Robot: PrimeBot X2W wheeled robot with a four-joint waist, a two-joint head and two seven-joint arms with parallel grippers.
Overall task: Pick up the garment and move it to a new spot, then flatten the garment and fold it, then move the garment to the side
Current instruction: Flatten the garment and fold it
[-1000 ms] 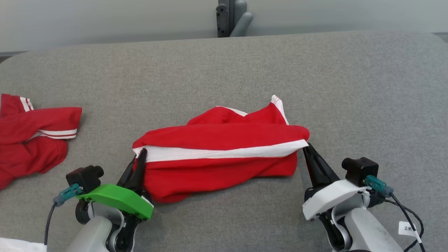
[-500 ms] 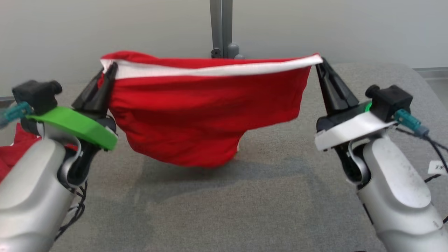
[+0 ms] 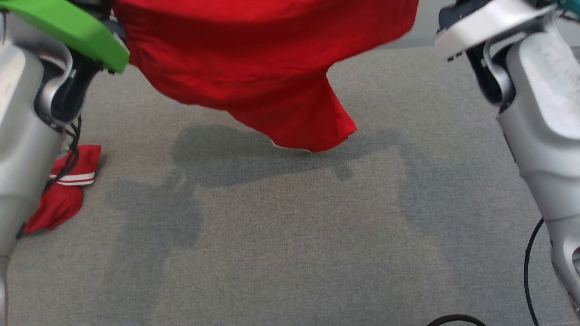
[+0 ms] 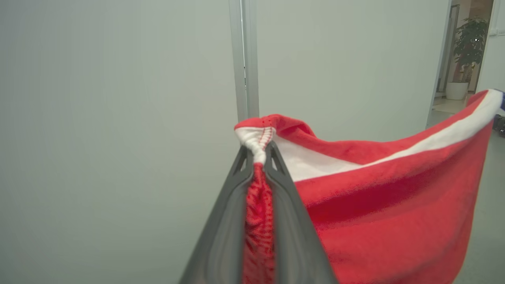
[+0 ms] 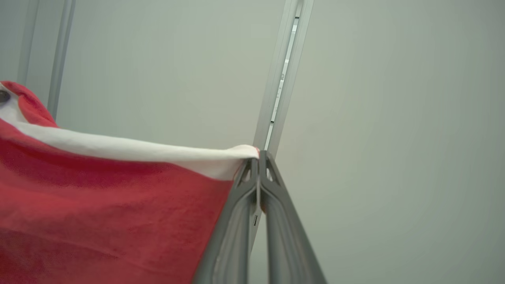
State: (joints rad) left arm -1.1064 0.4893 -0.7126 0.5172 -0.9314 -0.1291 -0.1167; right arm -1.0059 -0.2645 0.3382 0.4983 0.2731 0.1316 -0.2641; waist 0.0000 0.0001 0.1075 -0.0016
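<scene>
Mid-carry, my left jaws and right jaws each clench a white-banded corner of the red garment [image 3: 253, 59], which hangs between them above the grey table [image 3: 290, 253], so next I should lower it onto a fresh spot and spread it.

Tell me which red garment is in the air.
The garment hung between the left gripper and right gripper, both shut on its top edge. The other garment lies crumpled on the grey surface, far left.
</scene>
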